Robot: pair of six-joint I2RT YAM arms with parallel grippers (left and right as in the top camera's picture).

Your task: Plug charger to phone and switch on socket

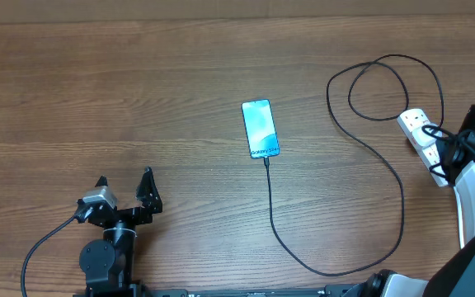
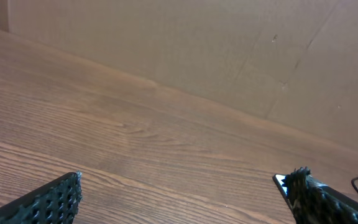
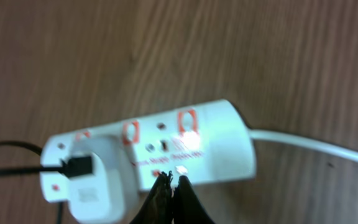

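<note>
- Gently now: your right gripper (image 3: pixel 171 180) has its fingers pressed together into one tip, holding nothing; that tip sits at the near edge of the socket (image 3: pixel 166 146), so use it as a poker, not a clamp.
- Aim for the red switches (image 3: pixel 187 122), at 12 o'clock from the tip in the wrist view; the blur hides which one serves the white adapter (image 3: pixel 95 180) at 9 o'clock, so confirm before pressing; push straight down, since a sideways shove would likely skate the strip.
- Mind the charger (image 1: pixel 269 194); overhead it meets the 6 o'clock end of the phone (image 1: pixel 261 128), seemingly plugged in; the socket lies at 3 o'clock from the phone.
- Your left gripper (image 1: pixel 124 176) sits spread and empty at 7 o'clock of the phone.
- Smooth-looking wood-grain table (image 1: pixel 97 82); plain brown board wall (image 2: pixel 229 50) behind.
</note>
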